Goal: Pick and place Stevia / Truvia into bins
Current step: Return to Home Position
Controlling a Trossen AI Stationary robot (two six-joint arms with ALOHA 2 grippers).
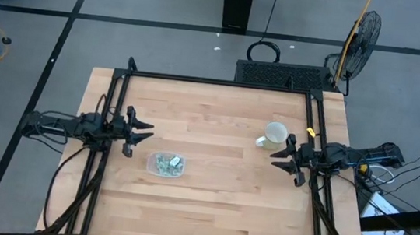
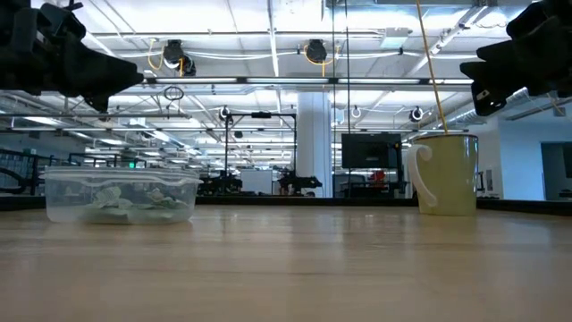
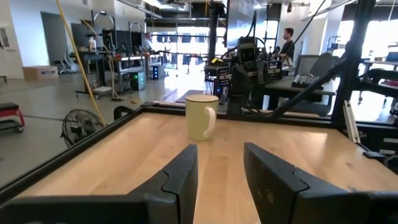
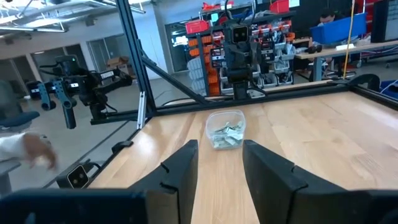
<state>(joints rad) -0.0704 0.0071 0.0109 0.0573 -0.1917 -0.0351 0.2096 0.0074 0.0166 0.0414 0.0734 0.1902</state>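
Note:
The clear plastic tub (image 1: 166,164) stands on the table, left of its middle, with several pale green and white sachets (image 1: 168,162) lying inside; the low view shows the tub (image 2: 118,195) with the sachets (image 2: 125,205) heaped on its floor, and the right wrist view shows the tub (image 4: 225,129) ahead. No sachet shows loose on the table. My left gripper (image 1: 144,131) hovers open at the table's left edge, beyond the tub toward the far edge. My right gripper (image 1: 278,157) hovers open at the right edge, near the mug. Neither holds anything.
A yellow-green mug (image 1: 273,134) stands upright on the table's right part, handle toward the near-left; it also shows in the low view (image 2: 443,173) and left wrist view (image 3: 201,116). A black frame (image 1: 221,83) rims the table. People show in the room beyond.

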